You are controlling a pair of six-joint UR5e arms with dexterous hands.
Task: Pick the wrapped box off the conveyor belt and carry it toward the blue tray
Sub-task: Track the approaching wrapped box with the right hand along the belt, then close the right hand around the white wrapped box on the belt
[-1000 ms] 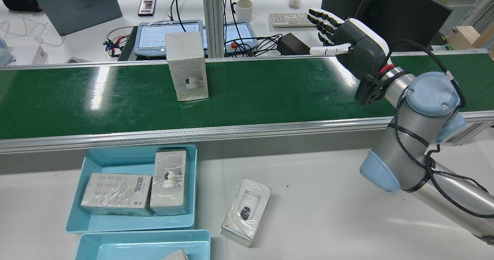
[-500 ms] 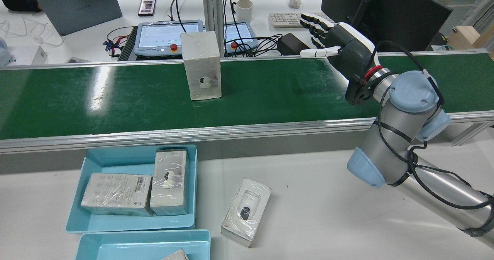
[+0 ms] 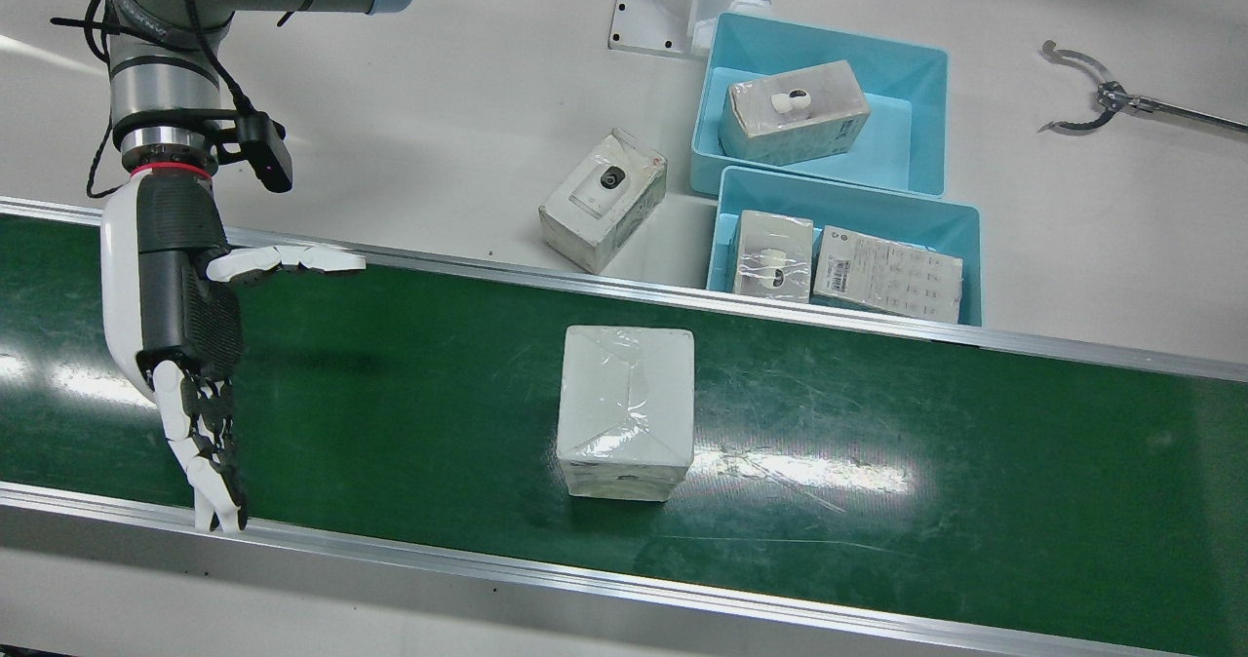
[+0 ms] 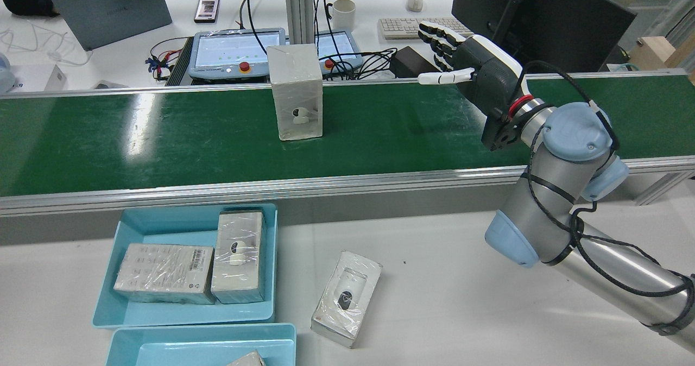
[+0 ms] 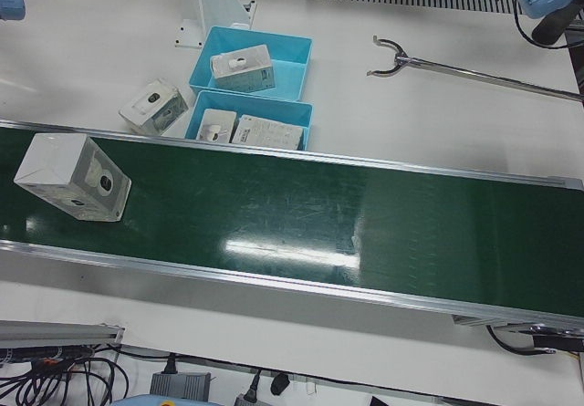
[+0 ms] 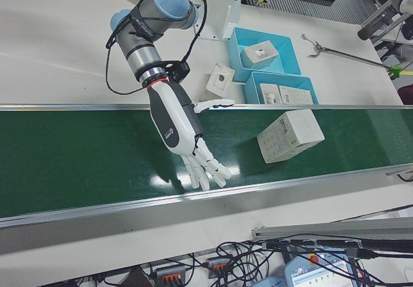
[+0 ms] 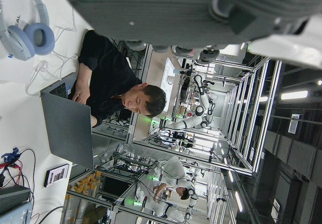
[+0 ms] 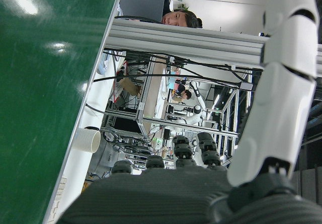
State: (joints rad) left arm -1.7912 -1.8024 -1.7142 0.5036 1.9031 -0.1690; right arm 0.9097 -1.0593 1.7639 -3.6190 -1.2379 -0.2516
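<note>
Nothing is picked yet: the wrapped box [image 4: 296, 92] stands upright on the conveyor belt [image 4: 163, 132], well apart from my right hand [image 4: 469, 67], which hovers spread open, holding nothing. Grasp and carry to the blue tray [image 4: 136, 222] remain.

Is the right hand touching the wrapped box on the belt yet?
Apart. The front view shows bare green belt between the open right hand and the wrapped box.

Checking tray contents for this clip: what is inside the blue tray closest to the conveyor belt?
The blue tray holds two wrapped boxes side by side: one showing a small white device, one with its printed barcode face up. The tray floor beneath them is covered.
</note>
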